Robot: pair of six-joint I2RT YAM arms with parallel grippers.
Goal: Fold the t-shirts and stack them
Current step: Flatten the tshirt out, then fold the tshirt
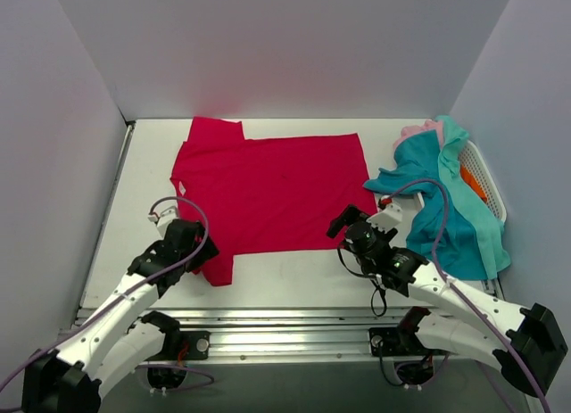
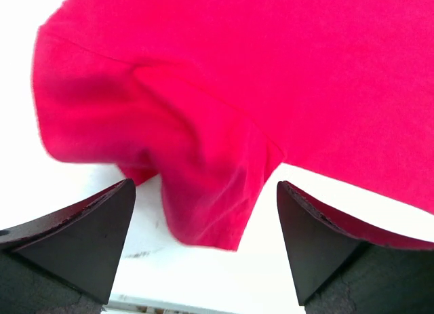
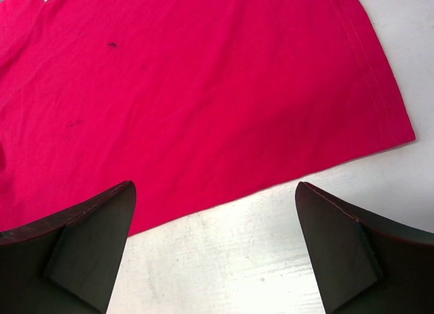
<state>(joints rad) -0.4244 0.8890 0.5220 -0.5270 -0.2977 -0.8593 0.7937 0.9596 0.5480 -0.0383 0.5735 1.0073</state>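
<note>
Left gripper (image 1: 202, 250): fingers spread wide apart, gripping nothing. It is poised over the near left corner of the crimson t-shirt (image 1: 272, 194). In the left wrist view the shirt's near sleeve (image 2: 203, 192) lies rumpled and folded over on itself, framed between the two dark fingertips (image 2: 102, 226). Whether they touch the cloth cannot be told.

Crimson t-shirt: spread mostly flat across the middle of the white table (image 1: 294, 279), neck end to the left, hem to the right. The far sleeve lies flat at the back left. The near sleeve extends toward the front edge, just beside the left gripper.

Right gripper (image 1: 343, 224): fingers likewise held wide apart and clamping nothing. It hovers at the shirt's near right corner. The right wrist view shows the stitched hem corner (image 3: 400, 127) lying flat on bare table.

Right edge: a heap of teal t-shirts (image 1: 451, 212) is draped over a white slotted basket (image 1: 489, 183), spilling onto the table. A pale pink t-shirt (image 1: 417, 130) shows at the heap's far side. Something orange (image 1: 473, 183) is visible inside the basket; it cannot be identified.
</note>
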